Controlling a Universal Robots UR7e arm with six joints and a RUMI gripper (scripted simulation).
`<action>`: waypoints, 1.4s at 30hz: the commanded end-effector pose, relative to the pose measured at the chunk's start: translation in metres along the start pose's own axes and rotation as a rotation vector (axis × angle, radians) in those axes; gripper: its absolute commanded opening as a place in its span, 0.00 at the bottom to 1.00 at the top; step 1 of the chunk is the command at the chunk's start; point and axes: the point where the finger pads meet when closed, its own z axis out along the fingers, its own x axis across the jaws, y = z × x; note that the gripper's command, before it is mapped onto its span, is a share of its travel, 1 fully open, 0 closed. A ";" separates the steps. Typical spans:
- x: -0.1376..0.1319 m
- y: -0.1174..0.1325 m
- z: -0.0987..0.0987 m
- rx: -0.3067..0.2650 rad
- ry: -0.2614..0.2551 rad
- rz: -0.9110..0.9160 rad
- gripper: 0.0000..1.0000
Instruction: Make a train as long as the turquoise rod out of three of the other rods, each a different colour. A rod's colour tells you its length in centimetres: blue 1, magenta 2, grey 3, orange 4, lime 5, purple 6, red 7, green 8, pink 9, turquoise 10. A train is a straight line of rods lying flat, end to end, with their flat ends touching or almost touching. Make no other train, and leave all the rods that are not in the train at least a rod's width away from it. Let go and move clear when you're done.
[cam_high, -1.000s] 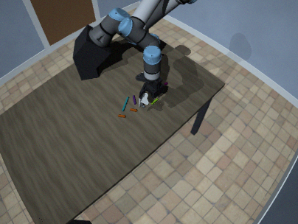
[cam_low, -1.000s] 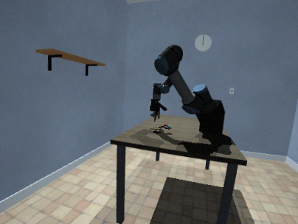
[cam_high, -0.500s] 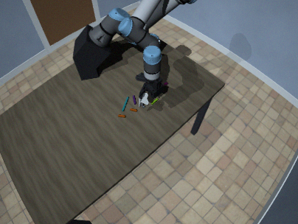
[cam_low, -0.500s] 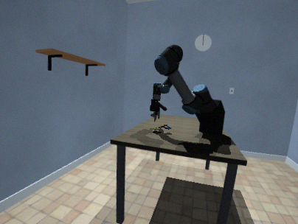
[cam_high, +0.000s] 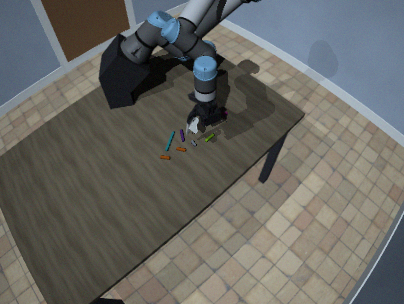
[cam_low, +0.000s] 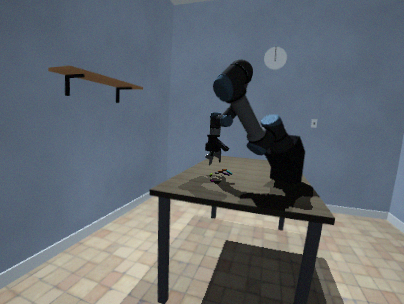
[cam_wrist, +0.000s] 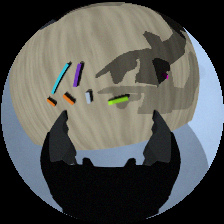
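Because my claw stands wide apart with nothing in it, I can choose my grip. The lime rod lies flat on the counter, below me and ahead of my fingertips in the wrist view; the grey rod is beside it, leftward. The magenta rod lies farther out to my right in that view, in shadow, so its length and angle are hard to judge. Those 3 should match the turquoise rod: 5 + 3 + 2 = 10. I expect light, stiff, slightly slick rods. I'd pinch each across its 2 long sides at mid-length, keeping both ends free for butting; the magenta rod, being short, could twist if caught off-centre.
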 end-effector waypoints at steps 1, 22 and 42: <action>0.013 -0.021 -0.003 -0.006 -0.009 0.163 1.00; 0.036 -0.067 0.001 -0.008 -0.007 0.542 1.00; 0.036 -0.067 0.001 -0.008 -0.007 0.542 1.00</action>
